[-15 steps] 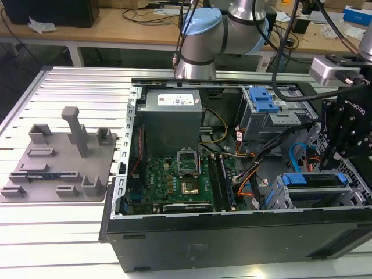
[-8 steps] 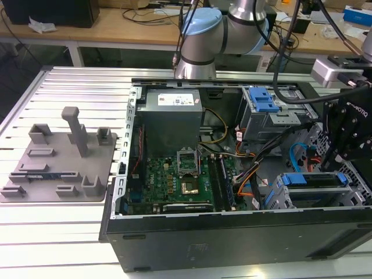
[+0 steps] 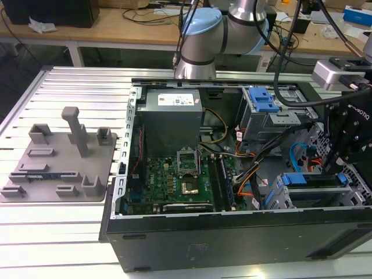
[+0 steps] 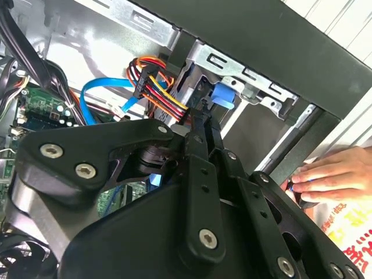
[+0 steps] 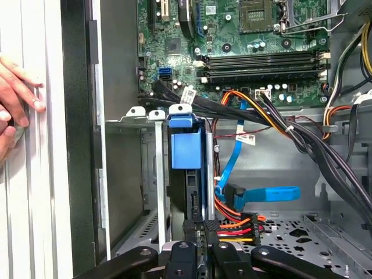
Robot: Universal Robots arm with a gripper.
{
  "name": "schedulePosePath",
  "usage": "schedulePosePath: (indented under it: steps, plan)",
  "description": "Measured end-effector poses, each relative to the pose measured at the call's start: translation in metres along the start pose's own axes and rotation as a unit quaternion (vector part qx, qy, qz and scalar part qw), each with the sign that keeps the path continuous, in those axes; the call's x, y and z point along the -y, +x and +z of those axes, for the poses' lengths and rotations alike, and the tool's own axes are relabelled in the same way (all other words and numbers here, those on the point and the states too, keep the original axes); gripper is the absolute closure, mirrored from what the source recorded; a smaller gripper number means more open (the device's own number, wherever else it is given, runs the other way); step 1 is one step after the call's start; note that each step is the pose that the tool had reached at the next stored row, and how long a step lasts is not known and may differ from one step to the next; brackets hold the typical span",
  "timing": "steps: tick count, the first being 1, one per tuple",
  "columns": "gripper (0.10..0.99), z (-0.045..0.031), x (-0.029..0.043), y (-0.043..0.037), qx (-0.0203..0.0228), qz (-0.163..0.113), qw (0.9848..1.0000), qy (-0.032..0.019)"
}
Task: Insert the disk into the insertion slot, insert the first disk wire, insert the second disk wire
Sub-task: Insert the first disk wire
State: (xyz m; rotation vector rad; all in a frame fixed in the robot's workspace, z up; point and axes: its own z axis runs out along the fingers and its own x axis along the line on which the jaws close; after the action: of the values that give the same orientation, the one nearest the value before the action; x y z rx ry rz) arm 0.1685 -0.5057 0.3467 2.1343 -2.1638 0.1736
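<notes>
— Two wires: are they seated?
— I can't tell. The power connector with its coloured leads lies just beside my gripper, and the blue data cable is a little beyond it, but my own linkage covers where they end. My fingers are drawn together. Something is most likely pinched between them, but it is hidden.
— And the disk?
— The disk stands straight ahead of my fingertips, inside the insertion slot. Only its blue caddy and a dark edge show.
— Around you?
— A person's hand, only partly in view, rests on the slotted aluminium table outside the computer case. A grey fixture plate lies farther off, with wooden benches beyond.
</notes>
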Motion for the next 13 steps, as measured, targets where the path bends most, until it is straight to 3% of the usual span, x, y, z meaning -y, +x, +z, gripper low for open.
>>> schedulePosePath:
  steps: [13]
  plan:
    - [0.922, -0.0001, -0.0002, -0.0009, -0.0001, 0.004, 1.0, -0.0006]
